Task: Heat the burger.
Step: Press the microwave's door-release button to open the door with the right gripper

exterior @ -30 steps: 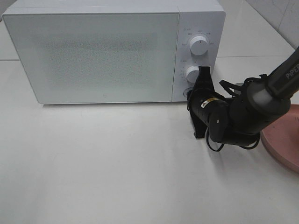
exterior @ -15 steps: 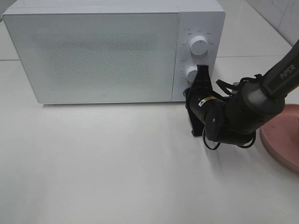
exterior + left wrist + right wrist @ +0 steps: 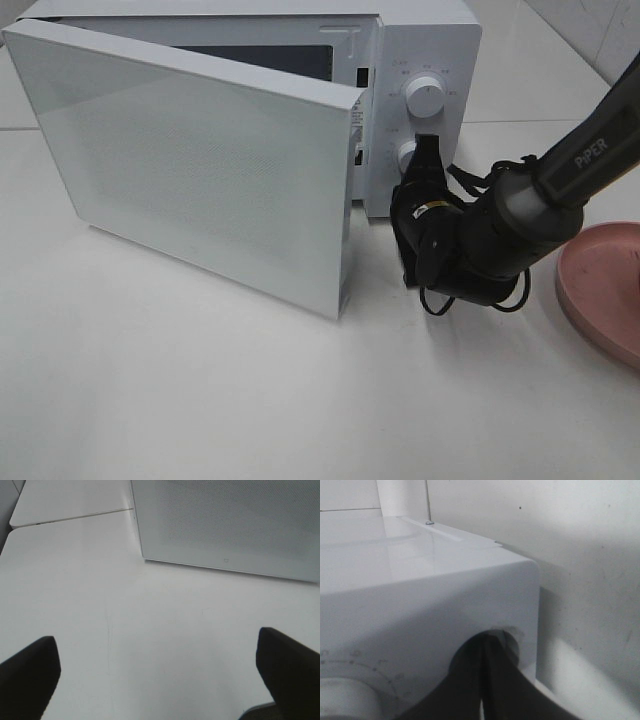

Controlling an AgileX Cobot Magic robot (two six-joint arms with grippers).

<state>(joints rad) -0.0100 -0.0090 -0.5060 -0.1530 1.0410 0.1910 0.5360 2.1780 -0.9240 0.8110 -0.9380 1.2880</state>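
Microwave door (image 3: pixel 200 170) ajar, right arm's closed fingers (image 3: pixel 428 160) low on control panel (image 3: pixel 425 55).

White microwave (image 3: pixel 425 55) with door (image 3: pixel 200 170) swung ajar on pale table (image 3: pixel 200 400), pink plate (image 3: pixel 605 290) far right

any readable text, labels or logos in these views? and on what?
"PiPER": on the right arm, white letters on the black link.
Print around the upper dial of the microwave: too small to read.
Small mark low on the door: too small to read.
Nothing else legible.
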